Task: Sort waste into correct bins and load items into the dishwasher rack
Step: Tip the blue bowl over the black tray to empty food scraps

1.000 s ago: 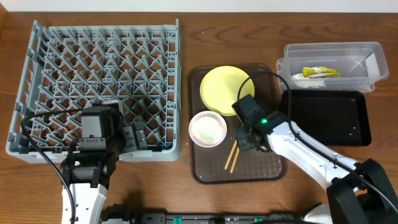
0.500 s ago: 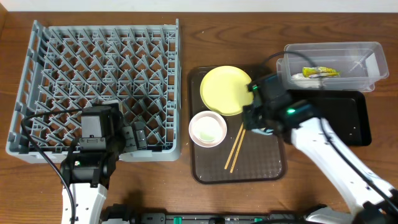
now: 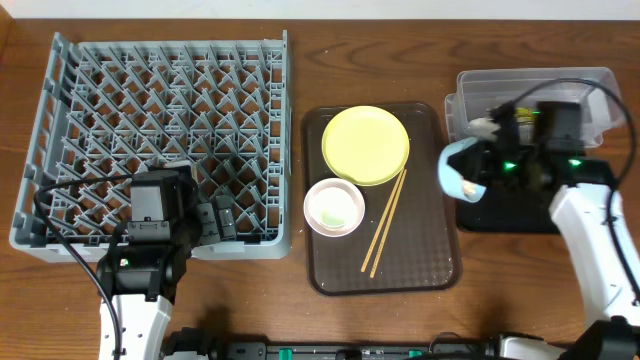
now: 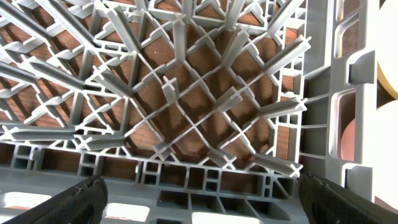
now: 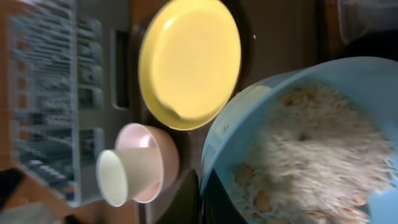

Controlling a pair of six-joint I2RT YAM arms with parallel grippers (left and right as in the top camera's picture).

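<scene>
My right gripper [image 5: 200, 194] is shut on the rim of the light blue bowl [image 5: 298, 143], which holds beige crumbly leftovers [image 5: 311, 155]. In the overhead view the bowl [image 3: 458, 170] hangs tilted at the left edge of the black tray [image 3: 575, 205], just below the clear tub [image 3: 600, 85]. A white scrap [image 3: 483, 126] lies in the tub. The yellow plate [image 3: 365, 145], the pinkish bowl [image 3: 334, 207] with the white cup [image 5: 118, 177] in it, and the chopsticks [image 3: 385, 220] lie on the brown tray [image 3: 430, 260]. My left gripper [image 4: 199, 199] is open over the grey rack [image 3: 165, 110].
The brown serving tray lies between the rack and the two bins. My right arm and its cable cover part of the tub. My left arm [image 3: 150, 230] sits at the rack's front edge, low over the pegs.
My right gripper has lifted the blue bowl off the brown tray and carried it right to the black tray's left edge. The left arm has not moved.
</scene>
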